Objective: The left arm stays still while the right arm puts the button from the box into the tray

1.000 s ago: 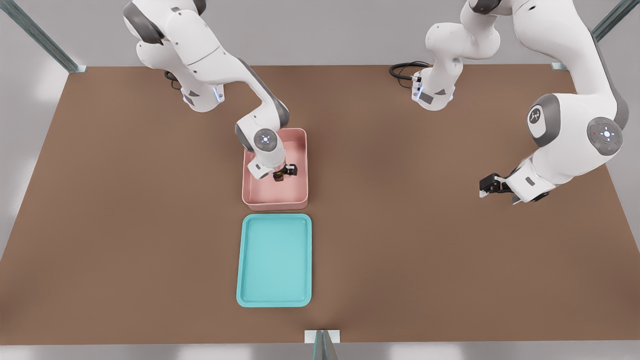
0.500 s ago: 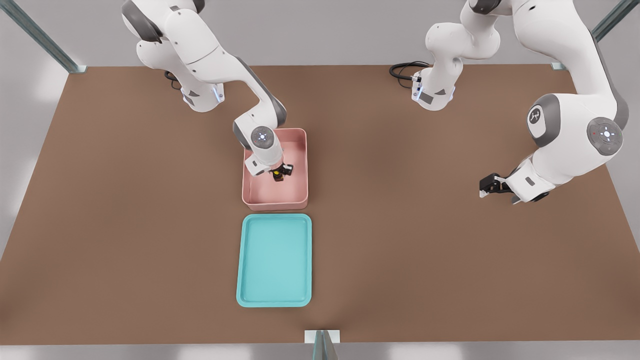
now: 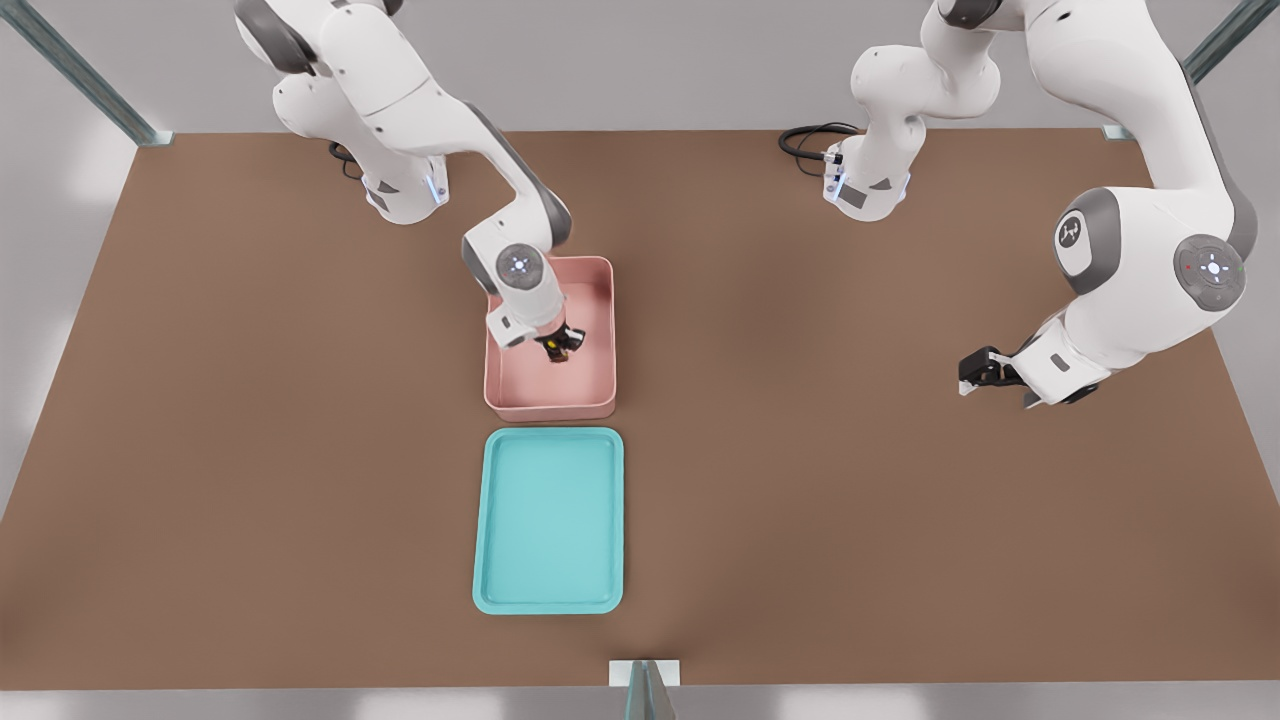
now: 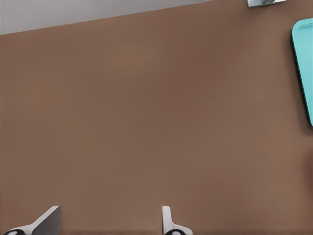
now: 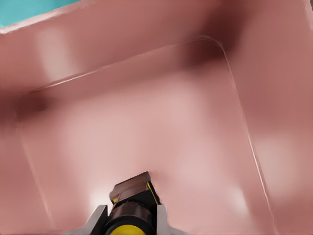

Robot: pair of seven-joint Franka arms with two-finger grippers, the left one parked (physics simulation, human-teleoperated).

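Button (image 3: 557, 347), a tiny dark brown-black stub with a round yellow top, sits between the fingers of the right arm's small black hand (image 3: 560, 346) inside the pink rectangular plastic box (image 3: 601, 400), toward the box's middle. It looks rigid and very light, likely smooth-sided, so a grip across the stubby body below the cap seems the safest hold.

In the front view, the shallow teal-turquoise tray (image 3: 549, 603) lies at 6 o'clock from the box, close to it but apart, on the brown table (image 3: 250, 450). The box's raised near wall stands between button and tray; I judge the hand must lift clear of that wall before carrying across.

In the left wrist view, only bare table and a slice of the tray's edge (image 4: 304, 68) show at 3 o'clock.

In the right wrist view, the hand (image 5: 131, 220) is clamped on the button (image 5: 132, 205), a white finger (image 5: 96, 219) against each side of the dark body, the yellow cap facing the camera. The box floor (image 5: 156, 122) spreads beyond, with nothing else visible on it. Whether the button rests on the floor or hangs just above it, I cannot tell.
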